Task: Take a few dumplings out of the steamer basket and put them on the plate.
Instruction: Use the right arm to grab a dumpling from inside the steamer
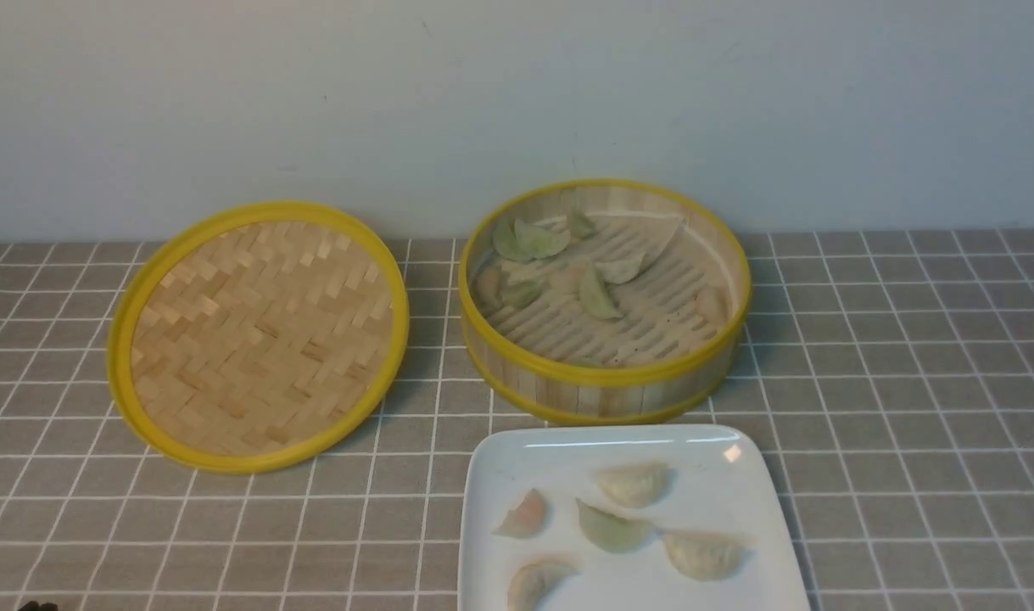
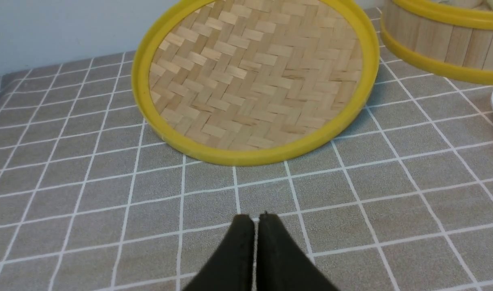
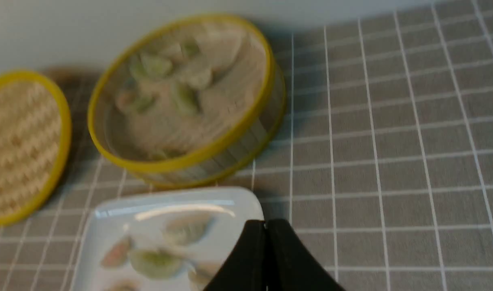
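Nearest the front camera, its near side cut off by the picture's edge, is the glossy white square plate with rounded corners and a shallow raised rim (image 1: 483, 475). Behind everything stands a plain pale blue-grey wall (image 1: 517, 102); a grey-brown cloth with white grid lines (image 1: 907, 407) covers the table. Just beyond the plate sits the round bamboo steamer basket, slat-walled with two yellow bands (image 1: 601, 399). To its left is the flat woven bamboo lid with a yellow rim (image 1: 262, 339).

The left black gripper (image 2: 255, 218) is closed, with nothing between its fingertips, above the cloth near the lid. The right black gripper (image 3: 266, 222) is closed, its tips together and nothing between them.

Five small half-moon dumplings with pleated edges lie apart on the plate: two plump cream ones (image 1: 634, 484) (image 1: 705, 555), a translucent pale green one (image 1: 615, 529), a cream one with a pinkish tinge (image 1: 537, 583), and a smaller pink-orange one (image 1: 527, 514) with a paler edge. More dumplings (image 1: 597, 293), green, cream and pinkish, are scattered in the basket, mostly towards its left side, some overlapping.
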You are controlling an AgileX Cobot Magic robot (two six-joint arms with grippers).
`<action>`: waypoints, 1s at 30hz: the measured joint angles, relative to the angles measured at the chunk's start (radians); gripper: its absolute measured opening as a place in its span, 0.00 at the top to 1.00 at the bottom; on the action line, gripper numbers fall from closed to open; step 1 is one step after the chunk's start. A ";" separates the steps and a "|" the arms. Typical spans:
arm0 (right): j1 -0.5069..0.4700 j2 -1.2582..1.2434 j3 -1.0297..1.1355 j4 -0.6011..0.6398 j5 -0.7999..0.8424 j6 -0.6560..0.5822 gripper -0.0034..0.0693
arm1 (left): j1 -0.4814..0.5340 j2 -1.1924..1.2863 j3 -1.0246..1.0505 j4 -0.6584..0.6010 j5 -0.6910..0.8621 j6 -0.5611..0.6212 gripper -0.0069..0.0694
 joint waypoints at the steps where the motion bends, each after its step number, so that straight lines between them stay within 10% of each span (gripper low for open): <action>1: 0.002 0.080 -0.064 -0.007 0.046 -0.005 0.97 | 0.000 0.000 0.000 0.000 0.000 0.000 0.92; 19: 0.350 0.944 -0.904 -0.295 0.249 0.093 0.95 | 0.000 0.000 0.000 0.000 0.000 -0.001 0.92; 30: 0.418 1.164 -0.987 -0.461 0.250 0.124 0.70 | 0.000 0.000 0.000 0.000 0.000 -0.001 0.92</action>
